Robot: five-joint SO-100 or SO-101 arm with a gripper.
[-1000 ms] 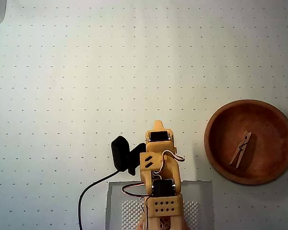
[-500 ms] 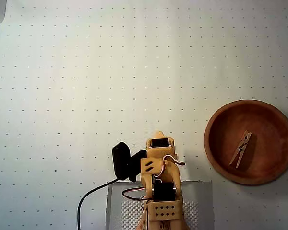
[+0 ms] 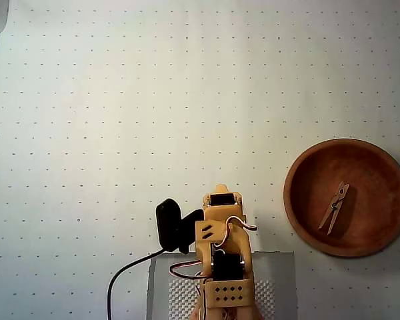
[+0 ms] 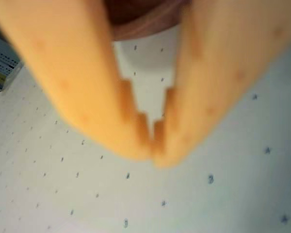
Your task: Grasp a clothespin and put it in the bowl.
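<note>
**Ana:** Nothing much has shifted in the last half second. A second back the arm [image 3: 221,253] reached a touch farther up the worktop [image 3: 153,100]; since then it has drawn back toward the near edge and stopped. Pin and bowl haven't budged.

**Ben:** Where's the pin?

**Ana:** Overhead view: the pin [image 3: 335,207] lies inside the bowl [image 3: 300,220], just left of the bowl's middle, slanted, its upper end leaning right. It rests flat on the wood with nothing touching it.

**Ben:** And the bowl?

**Ana:** Far right of the worktop, close to the right edge, well apart from the arm. The arm sits folded at near centre over a grey base plate [image 3: 280,280], a black camera [image 3: 169,223] on its left side and a black cable [image 3: 123,273] trailing down to the near edge.

**Ben:** The claw?

**Ana:** From above its tip shows, poking out past the arm's far end. The wrist view shows it, blurry but clear enough: the claw [image 4: 153,141] is clenched, the two orange fingers [image 4: 87,97] meeting at their tips with only a stepped wedge of gap above. Nothing between them.

**Ben:** What's behind it?

**Ana:** Dotted white worktop below, and a curved brown edge [image 4: 140,22] at the top between the fingers, too blurred to name for sure.
</note>
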